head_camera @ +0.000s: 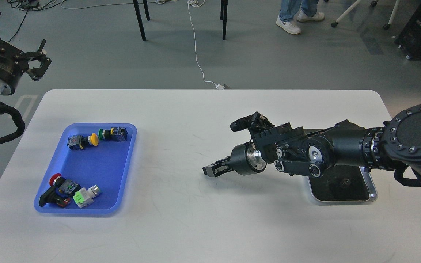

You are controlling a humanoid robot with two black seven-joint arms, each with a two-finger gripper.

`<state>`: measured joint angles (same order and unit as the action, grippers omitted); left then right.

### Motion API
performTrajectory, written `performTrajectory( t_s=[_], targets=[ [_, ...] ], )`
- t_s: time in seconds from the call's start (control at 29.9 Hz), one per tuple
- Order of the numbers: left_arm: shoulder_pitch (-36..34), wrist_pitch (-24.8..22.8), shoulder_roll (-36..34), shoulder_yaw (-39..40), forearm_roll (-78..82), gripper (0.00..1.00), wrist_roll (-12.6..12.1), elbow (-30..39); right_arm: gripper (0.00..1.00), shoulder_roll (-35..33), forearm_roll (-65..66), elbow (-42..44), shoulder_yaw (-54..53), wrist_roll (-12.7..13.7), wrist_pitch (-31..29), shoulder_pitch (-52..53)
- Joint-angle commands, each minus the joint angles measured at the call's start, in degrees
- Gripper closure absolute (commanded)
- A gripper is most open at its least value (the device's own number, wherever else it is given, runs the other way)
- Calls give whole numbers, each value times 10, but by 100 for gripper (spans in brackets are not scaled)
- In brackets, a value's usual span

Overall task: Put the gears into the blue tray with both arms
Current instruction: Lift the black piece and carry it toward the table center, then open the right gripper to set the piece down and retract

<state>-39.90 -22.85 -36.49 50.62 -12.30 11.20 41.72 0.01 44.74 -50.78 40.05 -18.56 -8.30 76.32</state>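
The blue tray (97,171) lies on the left of the white table and holds several colourful push-button switches. One small dark gear (344,181) rests on the dark floor of a silver metal tray (373,190) at the right, partly under my right arm. My right gripper (210,170) reaches left over the bare table middle, well short of the blue tray. Its dark fingers lie close together and I cannot make out anything between them. My left gripper (38,60) hangs raised off the table's far-left corner, fingers spread, with nothing in it.
Switches sit in two clusters in the blue tray, at its far end (97,137) and its near-left corner (69,191). Beyond the table are chair legs, a white cable on the floor, and a person's feet (298,20).
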Motion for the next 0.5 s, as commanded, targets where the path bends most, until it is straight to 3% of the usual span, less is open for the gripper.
performTrajectory(
  t_s=[0.0,0.1,0.23,0.47],
  targets=[
    [0,0,-4,0,0,2,-1,-1,45,0,0,2,-1,0,17,1],
    [0,-1,-9,-1,1,2,-3,0,32,0,-2,2,-16,0,29,12],
    [-1,-6,-19,-4,3,2,-7,6,11,0,-24,3,-115,4,36,31],
    [-39,-47,-52,-111,41,2,-17,41,5,-139,-69,-3,-296,1,32,9]
  ],
)
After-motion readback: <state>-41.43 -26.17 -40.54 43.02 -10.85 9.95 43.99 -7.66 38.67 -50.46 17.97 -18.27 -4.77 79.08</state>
